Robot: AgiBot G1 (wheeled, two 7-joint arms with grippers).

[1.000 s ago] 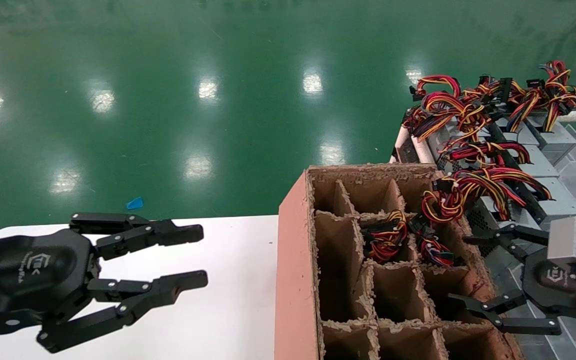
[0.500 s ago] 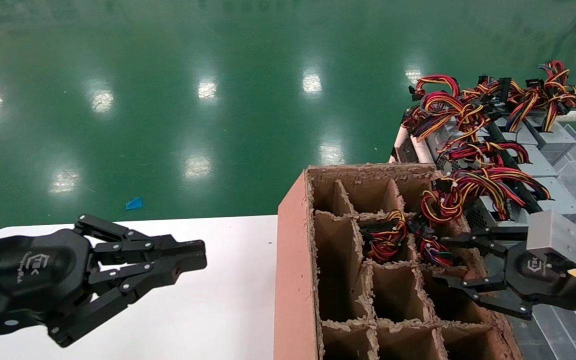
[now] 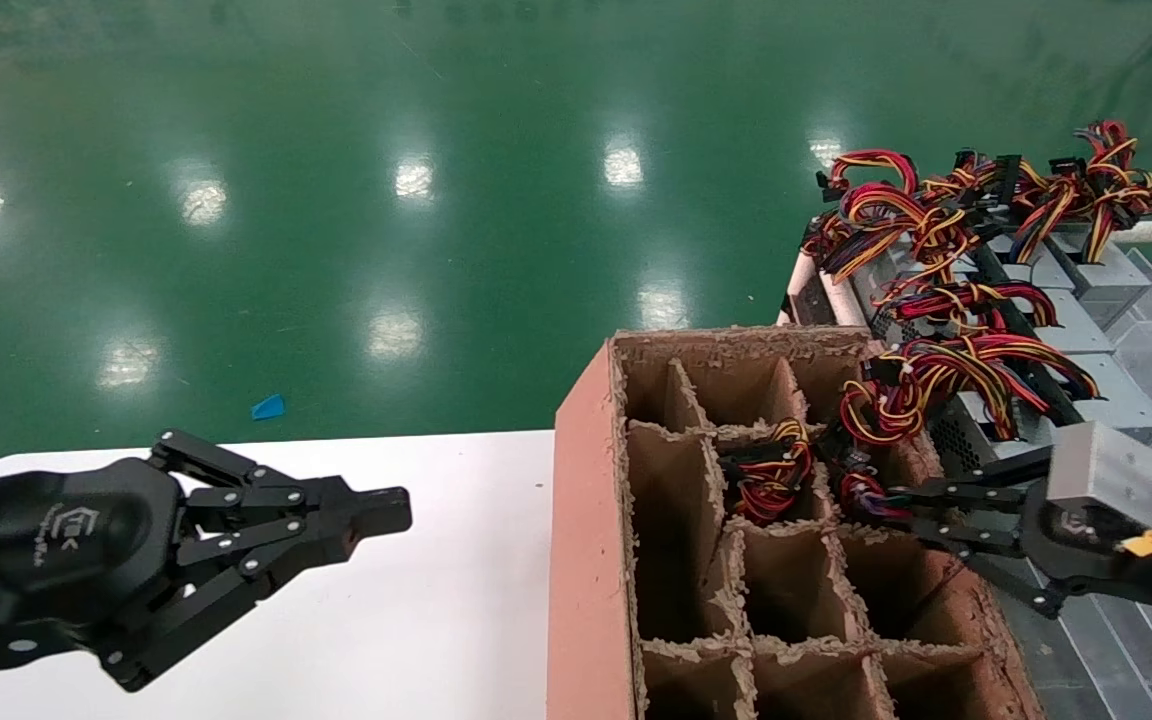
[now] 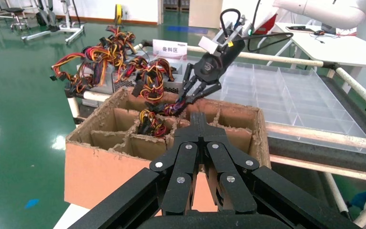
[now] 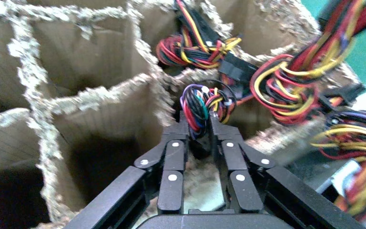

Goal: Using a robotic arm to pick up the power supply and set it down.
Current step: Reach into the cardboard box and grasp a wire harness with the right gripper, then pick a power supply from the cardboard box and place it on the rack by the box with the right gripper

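Note:
My right gripper (image 3: 904, 508) reaches over the right rim of the brown divided carton (image 3: 586, 520). It is shut on the purple, red and green wire bundle (image 5: 198, 107) of a power supply (image 3: 861, 493) that sits in a middle compartment. The metal box of that power supply is hidden inside the cell. In the right wrist view both fingers (image 5: 176, 138) press the wires from either side. My left gripper (image 3: 391, 510) hovers shut over the white table (image 3: 456, 620), left of the carton, holding nothing.
A second wire bundle (image 3: 771, 475) fills the neighbouring cell. Several power supplies with red, yellow and black wires (image 3: 976, 300) lie on the rack behind and to the right of the carton. Clear plastic trays (image 4: 290, 90) lie to the carton's right.
My right gripper moved left over the carton rim and shut on the wire bundle. My left gripper went from open to shut, staying over the table.

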